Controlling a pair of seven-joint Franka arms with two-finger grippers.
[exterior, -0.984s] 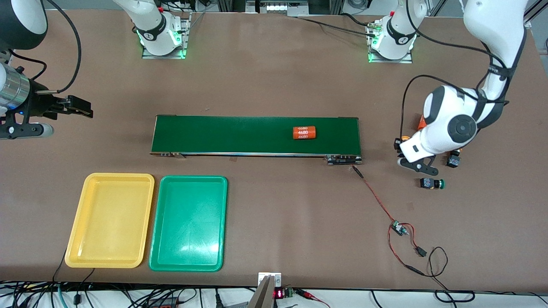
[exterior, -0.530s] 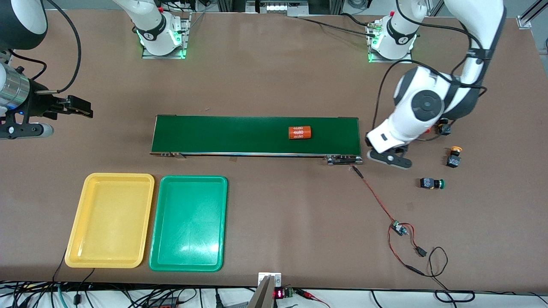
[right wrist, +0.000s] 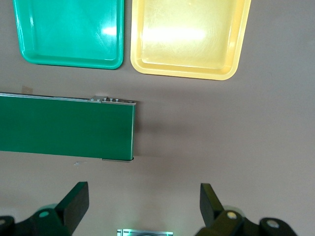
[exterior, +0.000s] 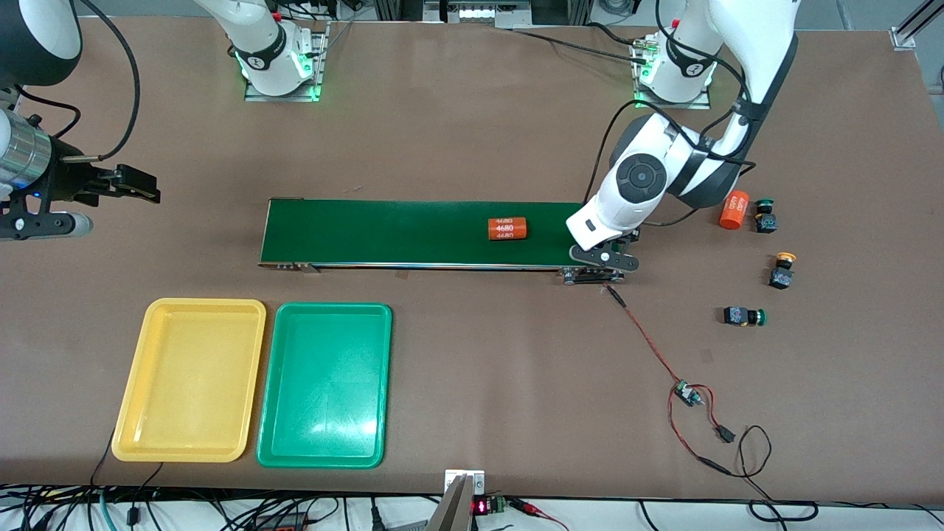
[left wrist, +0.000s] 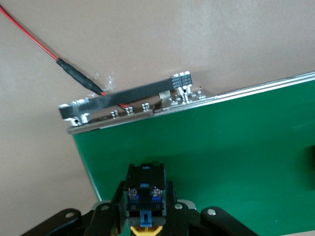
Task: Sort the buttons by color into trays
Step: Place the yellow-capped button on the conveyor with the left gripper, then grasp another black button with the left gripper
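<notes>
left end effector (exterior: pixel 606 258) moved over belt (exterior: pixel 413 232), gripping button (left wrist: pixel 144 194)

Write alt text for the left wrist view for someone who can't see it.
The left tool is shut on a black-and-blue push-button switch with a yellow cap, held over the end of the long dark-green conveyor belt. A metal end bracket and a red wire lie on the brown table.

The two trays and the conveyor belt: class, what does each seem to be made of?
Yellow tray and green tray: probably moulded plastic, glossy, since both show bright glare patches and rounded rims. Conveyor belt: seemingly rubbery or fabric sheet, matte dark green, without glare, edged by a shiny metal rail.
</notes>
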